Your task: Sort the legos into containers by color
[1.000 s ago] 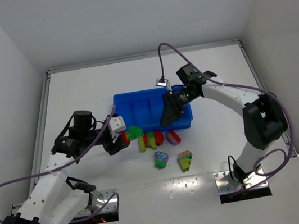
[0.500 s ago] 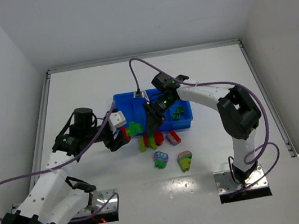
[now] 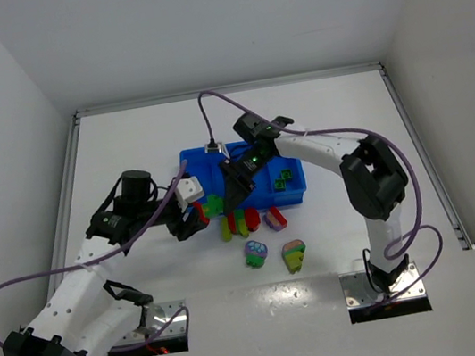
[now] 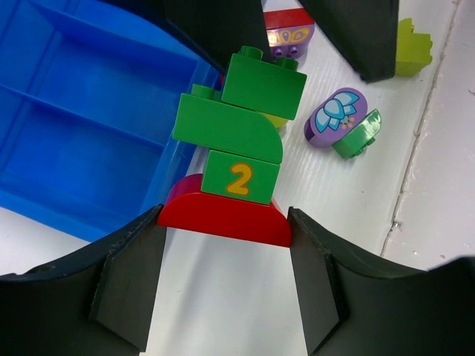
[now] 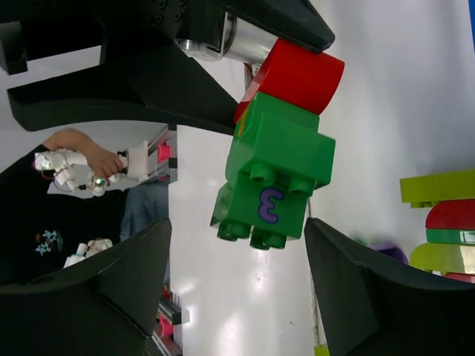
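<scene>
**A:** Looks like the right end effector (image 5: 237,222) swung across from over the tray (image 4: 74,96) to the lego cluster (image 4: 237,141). The left end effector (image 4: 224,219) has that clamped by its red base (image 4: 193,211).

**B:** Yep, right's fingers are apart either side of the green top brick (image 5: 274,185), probably not touching yet. It's light, stiff, slick plastic, so I'd pinch the flat sides and pull.
</scene>
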Robot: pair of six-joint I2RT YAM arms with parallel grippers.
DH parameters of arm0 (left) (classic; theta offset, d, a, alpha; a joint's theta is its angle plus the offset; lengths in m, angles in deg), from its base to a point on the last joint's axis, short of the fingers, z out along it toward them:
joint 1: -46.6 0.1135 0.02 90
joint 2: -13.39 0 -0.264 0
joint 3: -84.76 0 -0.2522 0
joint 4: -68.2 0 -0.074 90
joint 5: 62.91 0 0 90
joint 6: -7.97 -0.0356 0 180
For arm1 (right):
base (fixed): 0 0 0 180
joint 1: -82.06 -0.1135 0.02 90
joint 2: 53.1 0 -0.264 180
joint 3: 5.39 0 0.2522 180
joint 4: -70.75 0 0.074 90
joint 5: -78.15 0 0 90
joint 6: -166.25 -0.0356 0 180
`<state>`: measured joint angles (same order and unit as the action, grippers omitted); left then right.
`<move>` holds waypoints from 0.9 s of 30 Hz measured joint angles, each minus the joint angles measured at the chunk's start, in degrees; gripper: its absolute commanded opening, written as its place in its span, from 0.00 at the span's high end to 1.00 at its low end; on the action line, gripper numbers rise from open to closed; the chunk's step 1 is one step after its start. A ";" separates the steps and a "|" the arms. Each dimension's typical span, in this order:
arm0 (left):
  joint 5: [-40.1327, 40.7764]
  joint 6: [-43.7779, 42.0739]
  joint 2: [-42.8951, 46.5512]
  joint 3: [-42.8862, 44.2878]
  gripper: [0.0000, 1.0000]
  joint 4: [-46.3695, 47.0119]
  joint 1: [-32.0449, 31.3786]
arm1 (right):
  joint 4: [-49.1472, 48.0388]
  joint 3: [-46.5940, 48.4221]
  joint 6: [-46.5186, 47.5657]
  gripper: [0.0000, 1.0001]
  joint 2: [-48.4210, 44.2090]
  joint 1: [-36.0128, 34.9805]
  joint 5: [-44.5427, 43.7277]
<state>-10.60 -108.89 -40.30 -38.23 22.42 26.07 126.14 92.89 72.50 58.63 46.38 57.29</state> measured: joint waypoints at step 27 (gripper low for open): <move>1.60 -0.33 1.64 -1.75 0.73 0.61 -0.17 | -2.14 -1.60 -3.61 1.00 -2.10 -0.48 -9.70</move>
<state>-9.00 -109.21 -38.66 -39.98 23.04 25.89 123.99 91.29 68.89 56.53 45.90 47.59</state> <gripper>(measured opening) 0.675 0.414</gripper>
